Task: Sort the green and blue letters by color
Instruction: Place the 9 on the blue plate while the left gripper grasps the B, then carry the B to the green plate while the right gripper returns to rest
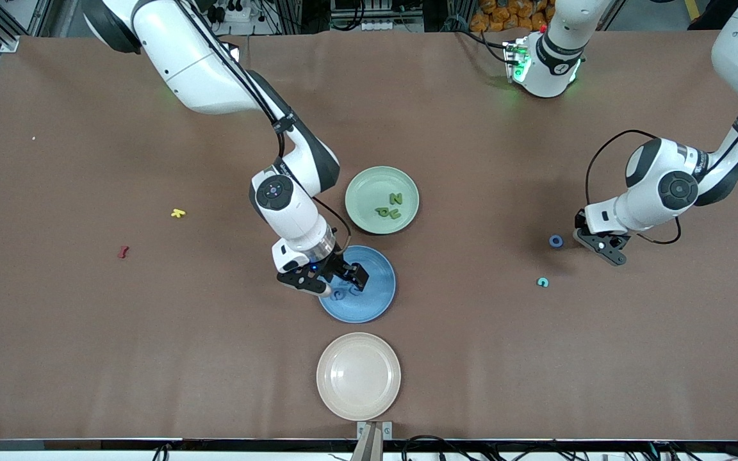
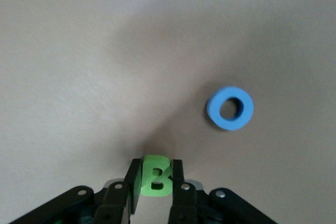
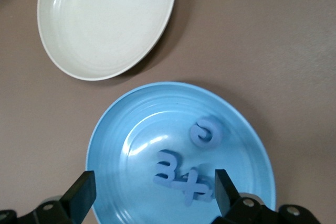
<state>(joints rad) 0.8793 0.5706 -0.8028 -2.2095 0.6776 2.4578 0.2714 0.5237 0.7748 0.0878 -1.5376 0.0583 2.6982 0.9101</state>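
My left gripper (image 1: pixel 607 251) hangs low over the table at the left arm's end, shut on a green letter B (image 2: pixel 156 178). A blue letter O (image 1: pixel 556 241) (image 2: pixel 230 108) lies on the table beside it. Over the blue plate (image 1: pixel 378 301) (image 3: pixel 105 145) my right gripper (image 1: pixel 342 282) (image 3: pixel 153 186) stands open with nothing between its fingers. Three blue letters (image 3: pixel 181 174) lie in that plate under it. The green plate (image 1: pixel 369 186) next to it, farther from the front camera, holds three green letters (image 1: pixel 391 206).
A beige plate (image 1: pixel 358 376) (image 3: pixel 105 19) with nothing in it sits nearest the front camera. A yellow letter (image 1: pixel 178 213) and a dark red letter (image 1: pixel 123 252) lie toward the right arm's end. A small teal piece (image 1: pixel 542 282) lies near the blue O.
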